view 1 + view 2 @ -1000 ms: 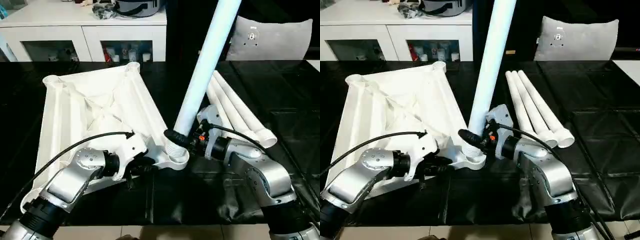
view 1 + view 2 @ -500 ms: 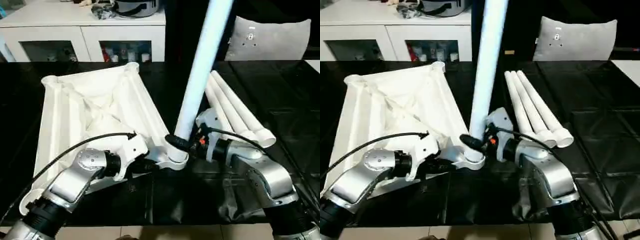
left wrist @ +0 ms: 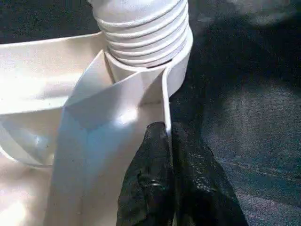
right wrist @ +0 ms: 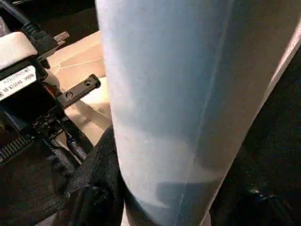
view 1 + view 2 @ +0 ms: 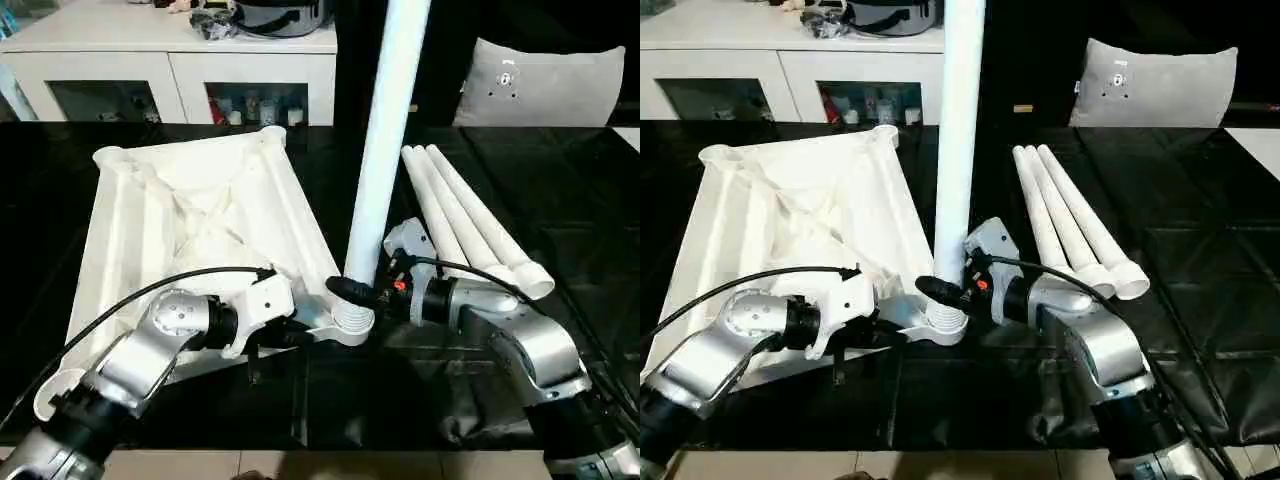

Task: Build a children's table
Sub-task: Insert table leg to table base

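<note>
Centre frame, the right end effector (image 5: pixel 345 290) grips the leg (image 5: pixel 385 140), upright, ribbed end in a corner socket; the left end effector (image 3: pixel 169 141) pinches the ribbed tabletop (image 5: pixel 190 220).

Near corner socket (image 5: pixel 350 322) of tabletop (image 5: pixel 190 215) crowded: upright leg (image 5: pixel 385 140) stands in it, right gripper (image 5: pixel 352 293) clamped round the leg's base from the right, left gripper (image 3: pixel 167 136) pinching the tabletop rim just beside the socket from the left. Three loose legs (image 5: pixel 470 215) lie side by side on the black mat (image 5: pixel 570 200) right of the upright leg, blocking that approach. Open mat shows right of the loose legs, and in front of both forearms; white cabinet (image 5: pixel 170 60) closes off the back.
</note>
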Robot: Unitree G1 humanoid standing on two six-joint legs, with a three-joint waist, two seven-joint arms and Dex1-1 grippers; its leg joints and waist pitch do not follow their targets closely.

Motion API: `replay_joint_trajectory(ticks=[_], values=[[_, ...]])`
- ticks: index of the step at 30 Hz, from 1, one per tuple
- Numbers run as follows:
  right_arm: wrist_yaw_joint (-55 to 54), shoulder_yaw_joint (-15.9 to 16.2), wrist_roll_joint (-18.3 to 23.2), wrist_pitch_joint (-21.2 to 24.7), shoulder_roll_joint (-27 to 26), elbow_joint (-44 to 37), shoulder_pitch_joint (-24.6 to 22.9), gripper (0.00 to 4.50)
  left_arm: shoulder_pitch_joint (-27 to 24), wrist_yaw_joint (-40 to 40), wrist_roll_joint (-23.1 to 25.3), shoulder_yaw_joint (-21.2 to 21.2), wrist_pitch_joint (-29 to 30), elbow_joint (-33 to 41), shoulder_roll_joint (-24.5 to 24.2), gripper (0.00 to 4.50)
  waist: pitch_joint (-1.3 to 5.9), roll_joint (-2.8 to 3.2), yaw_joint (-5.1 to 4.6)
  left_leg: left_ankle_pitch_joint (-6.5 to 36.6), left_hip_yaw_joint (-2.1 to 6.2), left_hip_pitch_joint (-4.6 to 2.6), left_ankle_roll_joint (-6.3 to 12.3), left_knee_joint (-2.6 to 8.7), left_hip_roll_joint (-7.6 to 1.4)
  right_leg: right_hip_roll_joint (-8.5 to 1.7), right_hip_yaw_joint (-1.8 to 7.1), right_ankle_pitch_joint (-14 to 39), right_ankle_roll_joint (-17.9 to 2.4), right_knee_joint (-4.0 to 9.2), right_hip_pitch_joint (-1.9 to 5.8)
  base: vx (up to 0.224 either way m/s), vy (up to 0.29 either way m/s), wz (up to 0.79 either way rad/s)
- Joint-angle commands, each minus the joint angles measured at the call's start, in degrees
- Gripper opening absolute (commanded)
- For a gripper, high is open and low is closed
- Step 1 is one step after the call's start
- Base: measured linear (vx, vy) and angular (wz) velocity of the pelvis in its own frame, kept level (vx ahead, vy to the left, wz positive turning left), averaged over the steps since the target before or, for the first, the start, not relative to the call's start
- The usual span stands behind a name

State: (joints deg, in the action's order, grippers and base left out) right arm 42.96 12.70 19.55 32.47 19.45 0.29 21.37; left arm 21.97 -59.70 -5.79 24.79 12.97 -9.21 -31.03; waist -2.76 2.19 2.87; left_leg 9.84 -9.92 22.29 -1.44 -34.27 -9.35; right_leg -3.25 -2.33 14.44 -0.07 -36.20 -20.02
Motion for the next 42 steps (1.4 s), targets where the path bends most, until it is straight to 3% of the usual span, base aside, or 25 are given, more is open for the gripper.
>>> replay_joint_trajectory(ticks=[1,4,5,6,7,9,11,12,16,17,28,35,38,42], values=[[0.2,1.0,-0.7,1.5,0.3,1.5,-0.5,1.89,3.5,-3.8,0.6,1.6,-4.9,-0.8,1.3,0.0,3.39,-0.22,0.09,9.9,1.17,-1.78,-0.16,3.92,-3.7,-4.99,2.83,3.2,-12.9,4.34,0.82,0.0,0.0,0.0],[0.4,0.6,-0.6,1.3,0.7,1.5,-1.3,1.89,5.8,-4.0,1.8,1.2,-7.8,-4.9,1.9,0.0,3.41,-0.22,0.65,10.4,1.14,-1.93,-0.6,4.02,-3.81,-5.08,2.86,3.8,-12.5,4.38,0.75,0.0,0.0,0.0],[0.4,0.6,-0.6,1.3,0.7,1.5,-1.3,1.89,5.8,-4.0,1.8,1.2,-7.8,-4.9,1.9,0.0,3.44,-0.29,0.68,10.4,1.27,-1.76,-0.83,4.14,-3.91,-5.17,2.81,3.5,-12.4,4.24,0.93,0.0,0.0,0.0],[0.2,0.3,-0.6,1.0,0.6,1.7,-1.9,1.89,6.6,-4.7,2.2,1.4,-8.7,-6.2,1.8,0.0,3.45,0.06,0.69,10.4,1.35,-1.71,-0.97,4.16,-3.92,-5.17,2.78,3.3,-12.4,4.16,0.92,0.0,0.0,0.0],[0.0,0.1,-0.7,0.7,0.5,1.8,-2.3,1.89,6.7,-4.8,2.1,1.4,-8.5,-6.5,1.8,0.0,3.52,-0.16,0.61,10.5,1.32,-1.78,-1.04,4.15,-3.94,-5.14,2.77,2.5,-12.4,4.14,0.87,0.0,0.0,0.0],[-0.2,-0.2,-0.6,0.5,0.4,1.8,-2.6,1.89,6.7,-4.8,2.1,1.3,-8.3,-6.8,1.7,0.0,3.58,-0.04,0.54,10.1,1.34,-1.69,-0.93,4.14,-3.9,-5.14,2.71,0.9,-12.8,3.98,0.94,0.0,0.0,0.0],[-0.6,-0.8,-0.5,-0.1,0.2,1.8,-3.7,1.89,6.5,-4.1,2.3,0.9,-6.8,-7.3,1.6,0.0,3.61,-0.09,0.5,10.0,1.31,-1.71,-0.5,4.07,-3.91,-5.17,2.68,-0.1,-13.4,3.91,0.97,0.0,0.0,0.0],[-0.8,-1.1,-0.5,-0.4,0.1,1.8,-4.1,1.89,6.4,-3.7,2.6,0.7,-6.4,-7.8,1.6,0.0,3.57,0.21,0.52,10.5,1.32,-1.74,-0.66,4.11,-3.97,-5.21,2.7,0.4,-13.4,4.02,0.91,0.0,0.0,0.0],[-1.3,-1.7,-0.4,-0.9,-0.1,1.8,-4.7,1.89,6.0,-3.3,2.6,0.2,-5.4,-8.1,1.7,0.0,3.38,0.14,0.43,12.9,1.36,-1.86,-1.38,4.34,-3.97,-5.18,2.73,3.5,-13.4,4.27,0.83,0.0,0.0,0.0],[-1.9,-2.9,0.2,-1.3,-0.8,2.0,-5.5,1.89,5.4,-3.0,2.3,-0.5,-4.1,-8.3,1.9,0.0,3.34,0.35,0.41,13.5,1.4,-1.92,-1.72,4.41,-4.01,-5.18,2.77,4.2,-13.3,4.36,0.78,0.0,0.0,0.0],[-3.9,-8.1,4.1,-3.2,-4.3,4.0,-10.2,1.89,3.3,-1.5,-1.2,-3.5,1.2,-6.7,3.5,0.0,3.24,0.39,0.22,15.6,1.49,-1.86,-2.01,4.65,-3.99,-5.33,2.9,6.2,-13.4,4.64,0.64,0.0,0.0,0.0],[-3.7,-6.5,1.5,-5.1,-2.9,3.0,-12.6,1.89,3.5,-1.5,-0.9,-3.6,1.5,-6.6,3.8,0.0,3.06,0.62,0.08,17.4,1.62,-1.98,-2.44,4.89,-4.02,-5.25,2.92,9.2,-12.4,5.02,0.46,0.0,0.0,0.0],[-3.9,-3.7,-2.6,-7.9,-0.7,2.6,-13.8,1.89,3.9,-1.8,0.1,-3.3,1.5,-6.4,4.0,0.0,3.09,0.51,0.2,16.5,1.58,-1.93,-2.28,4.89,-4.03,-5.23,2.97,8.2,-12.1,5.05,0.49,0.0,0.0,0.0],[-3.3,-2.2,-4.3,-8.7,0.4,3.0,-13.0,1.89,4.2,-2.0,0.9,-2.8,1.0,-6.5,3.6,0.0,2.89,0.48,0.04,17.9,1.67,-1.88,-2.19,5.02,-4.0,-5.22,2.99,10.1,-11.9,5.24,0.45,0.0,0.0,0.0]])
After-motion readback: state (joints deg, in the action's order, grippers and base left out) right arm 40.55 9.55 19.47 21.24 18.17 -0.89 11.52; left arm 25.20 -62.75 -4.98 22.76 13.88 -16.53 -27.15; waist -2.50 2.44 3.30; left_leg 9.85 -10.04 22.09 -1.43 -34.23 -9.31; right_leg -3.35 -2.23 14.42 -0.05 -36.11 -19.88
